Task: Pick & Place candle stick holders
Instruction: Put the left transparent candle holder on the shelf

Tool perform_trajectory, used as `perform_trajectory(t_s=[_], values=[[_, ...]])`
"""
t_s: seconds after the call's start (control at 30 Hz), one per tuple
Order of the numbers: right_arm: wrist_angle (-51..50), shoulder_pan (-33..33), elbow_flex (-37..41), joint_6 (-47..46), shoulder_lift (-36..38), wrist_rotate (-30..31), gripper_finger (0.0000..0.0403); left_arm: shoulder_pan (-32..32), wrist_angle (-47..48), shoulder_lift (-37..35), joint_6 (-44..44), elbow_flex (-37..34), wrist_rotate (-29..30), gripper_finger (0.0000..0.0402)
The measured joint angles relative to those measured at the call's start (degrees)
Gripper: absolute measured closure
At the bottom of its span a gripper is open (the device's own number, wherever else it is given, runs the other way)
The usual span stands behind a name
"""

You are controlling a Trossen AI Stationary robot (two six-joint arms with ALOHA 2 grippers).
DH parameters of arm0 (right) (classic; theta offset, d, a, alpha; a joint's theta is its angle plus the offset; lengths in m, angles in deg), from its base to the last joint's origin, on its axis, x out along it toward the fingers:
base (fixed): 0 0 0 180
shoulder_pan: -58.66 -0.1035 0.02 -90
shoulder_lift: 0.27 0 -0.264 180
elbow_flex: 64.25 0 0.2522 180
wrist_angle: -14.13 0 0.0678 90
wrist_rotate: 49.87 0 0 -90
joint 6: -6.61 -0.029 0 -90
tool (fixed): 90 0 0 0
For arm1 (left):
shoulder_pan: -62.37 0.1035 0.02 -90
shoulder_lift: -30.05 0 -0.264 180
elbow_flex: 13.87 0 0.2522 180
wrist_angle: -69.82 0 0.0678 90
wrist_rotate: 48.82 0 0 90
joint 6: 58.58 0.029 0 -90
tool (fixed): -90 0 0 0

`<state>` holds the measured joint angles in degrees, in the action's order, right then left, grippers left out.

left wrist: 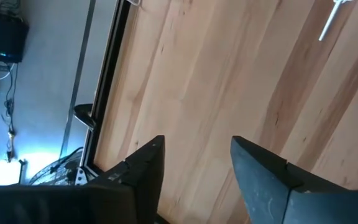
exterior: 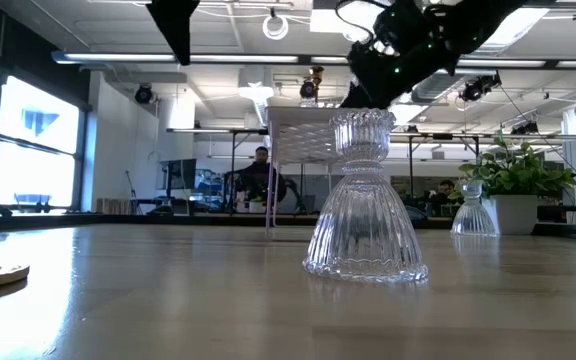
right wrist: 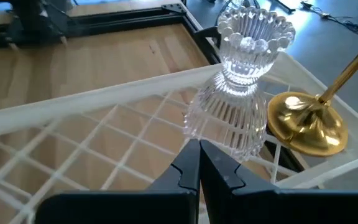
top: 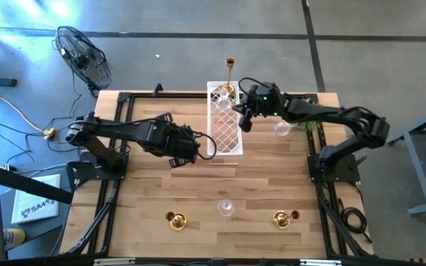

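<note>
Right gripper (right wrist: 199, 163) is seen pressed together, empty, over the white lattice tray (top: 228, 125) at the table's far edge. In the tray stand a ribbed clear glass holder (right wrist: 238, 87) and the tall gold holder (right wrist: 306, 127), apparently touching. Left gripper (left wrist: 194, 165) is spread, empty, above bare wood beside the tray. Near-edge space is held by two squat gold holders (top: 176, 219) and a glass one (top: 225, 207).

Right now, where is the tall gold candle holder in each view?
High view: tall gold holder top centre, at white tray far end.
Low view: probably gold tip above tray.
Left wrist view: not in it.
Right wrist view: gold base, right.
Shared landmark: tray.
</note>
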<state>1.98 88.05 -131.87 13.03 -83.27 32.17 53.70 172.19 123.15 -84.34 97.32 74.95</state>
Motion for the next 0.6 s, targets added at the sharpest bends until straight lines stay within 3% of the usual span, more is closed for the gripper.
perform_trajectory(t_s=[0.23, 0.6], values=[[-0.7, -0.2, -2.5, 1.5, -4.0, 4.3, 0.0403, 0.0, 0.4, -0.5, 0.0, -0.1, 0.4, 0.0245], [-0.8, -0.2, -3.0, 2.6, -4.4, 7.6, 0.0403, 0.0, -0.1, -0.5, 0.0, -0.1, 0.4, 0.0245]])
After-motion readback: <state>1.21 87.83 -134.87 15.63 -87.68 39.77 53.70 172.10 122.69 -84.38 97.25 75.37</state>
